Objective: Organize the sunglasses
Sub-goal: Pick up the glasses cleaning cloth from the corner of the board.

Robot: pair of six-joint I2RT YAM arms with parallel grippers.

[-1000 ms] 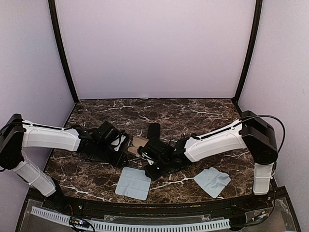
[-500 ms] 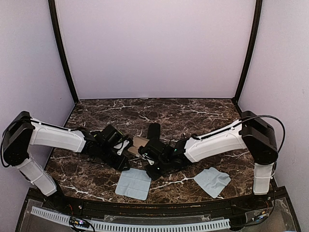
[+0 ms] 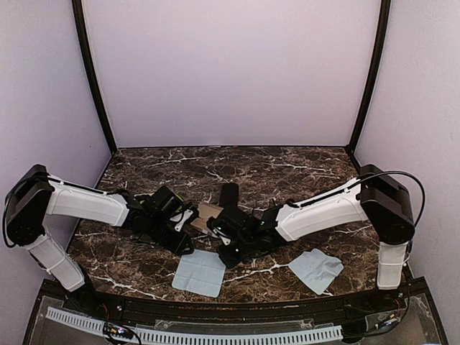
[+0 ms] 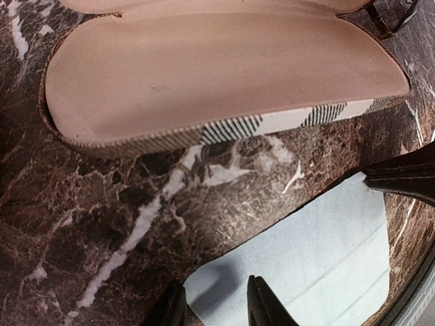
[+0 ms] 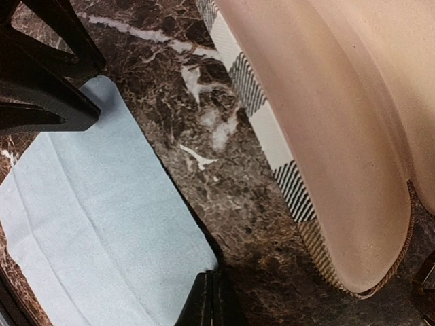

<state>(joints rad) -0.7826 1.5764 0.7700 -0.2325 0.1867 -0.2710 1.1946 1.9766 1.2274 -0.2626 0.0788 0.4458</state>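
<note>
Sunglasses barely show past the case end, nearer my right gripper, pinched closed; left gripper narrow, empty.

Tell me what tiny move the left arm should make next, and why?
Probably lower and close the left end effector on the corner of the light blue cloth: its fingers are apart right over that corner, and the open case beside it shows only bare lining.
</note>
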